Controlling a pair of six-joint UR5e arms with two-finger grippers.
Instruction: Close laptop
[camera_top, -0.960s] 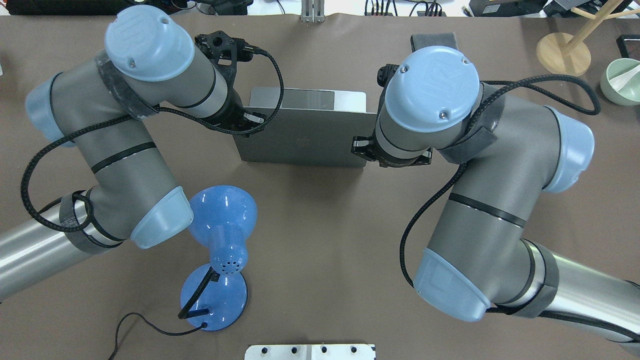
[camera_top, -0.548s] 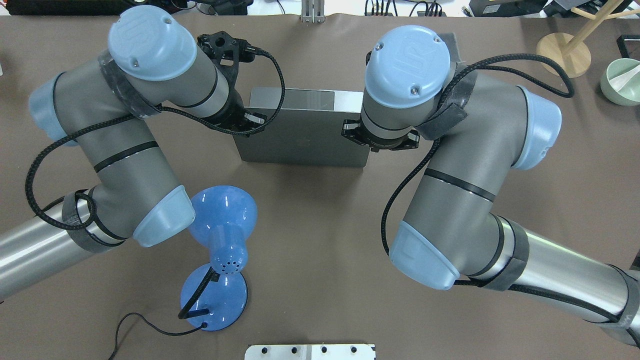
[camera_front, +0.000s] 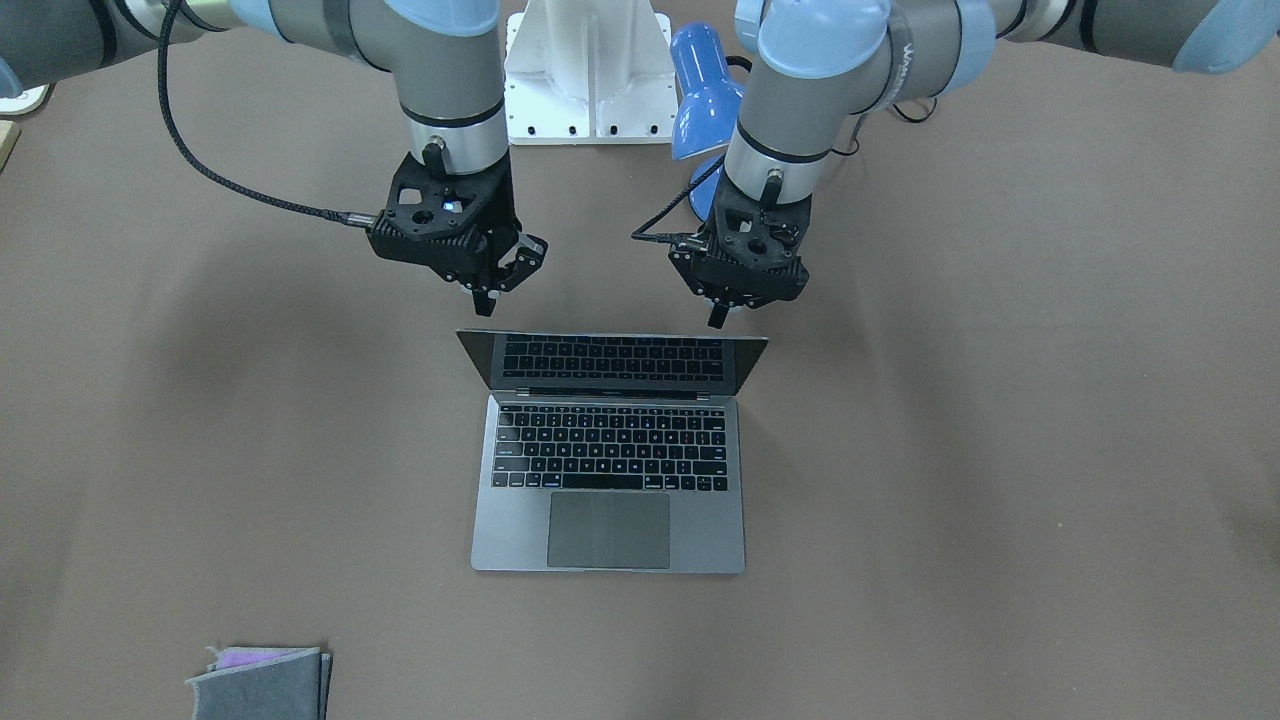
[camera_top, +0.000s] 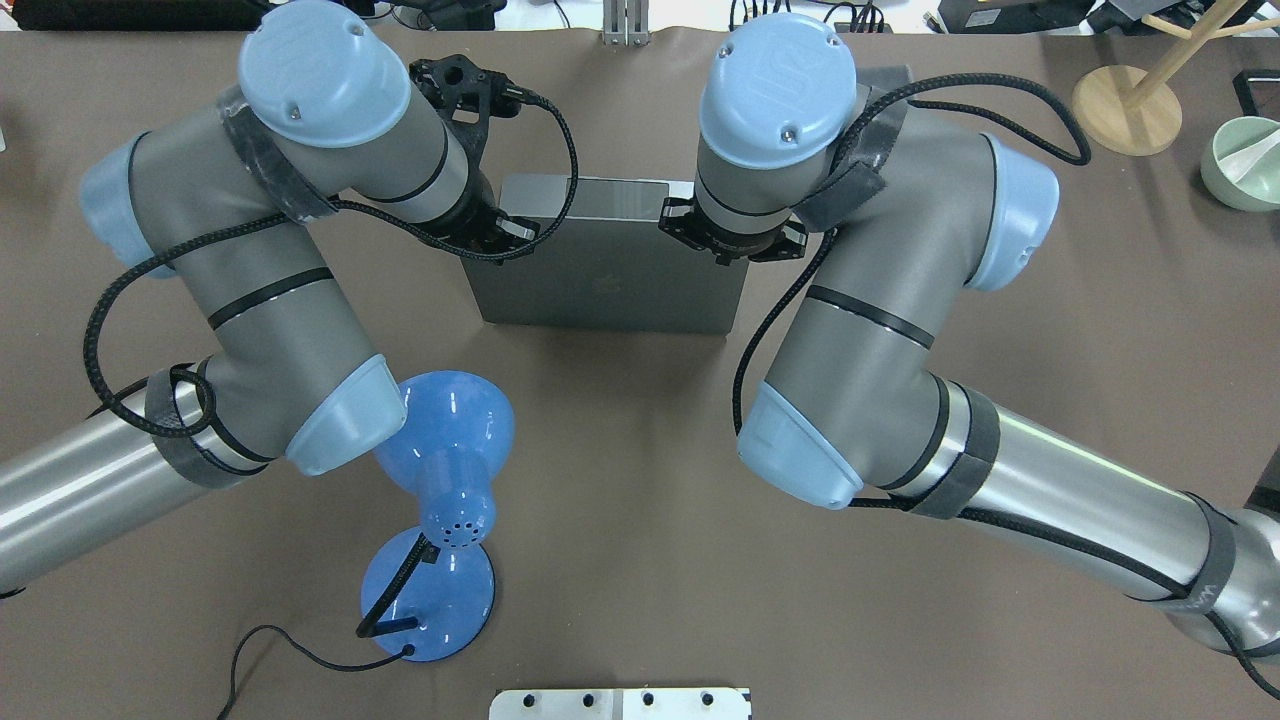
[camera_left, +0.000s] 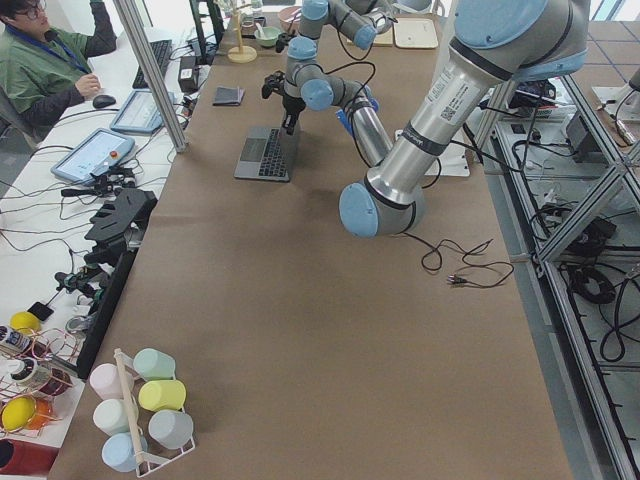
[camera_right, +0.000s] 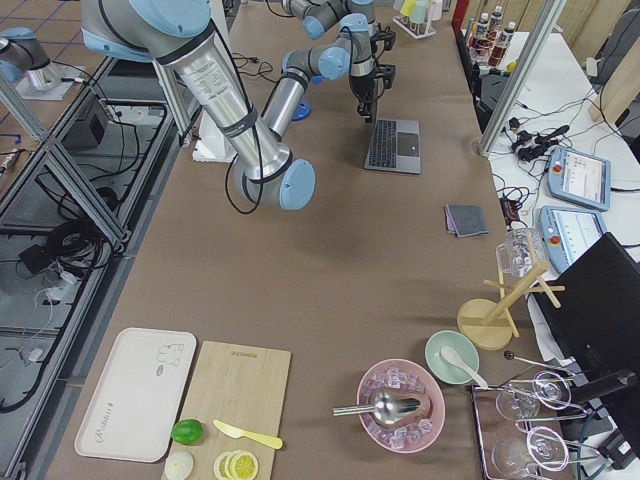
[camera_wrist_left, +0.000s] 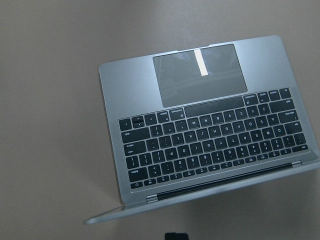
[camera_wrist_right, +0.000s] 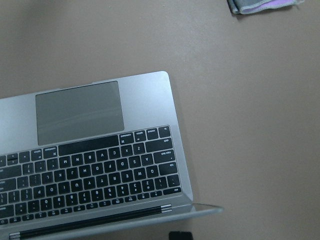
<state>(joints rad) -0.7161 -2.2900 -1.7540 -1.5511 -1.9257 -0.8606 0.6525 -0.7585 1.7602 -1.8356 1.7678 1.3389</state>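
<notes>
Pincers first: left pincer (camera_front: 718, 318) and right pincer (camera_front: 484, 305) both look pinched together, hovering near the top corners of the half-open lid (camera_top: 610, 280) on the slim silver-grey metal laptop (camera_front: 610, 480), mid brown worktop (camera_front: 950, 450). Lid's stiff and slick, screen's fragile imo, so push gently at those corners.

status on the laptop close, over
Left pincer and right pincer both look shut, empty, poised behind the lid. Laptop open, lid up. Nothing on the keyboard; blue lamp behind, out of the way.
</notes>
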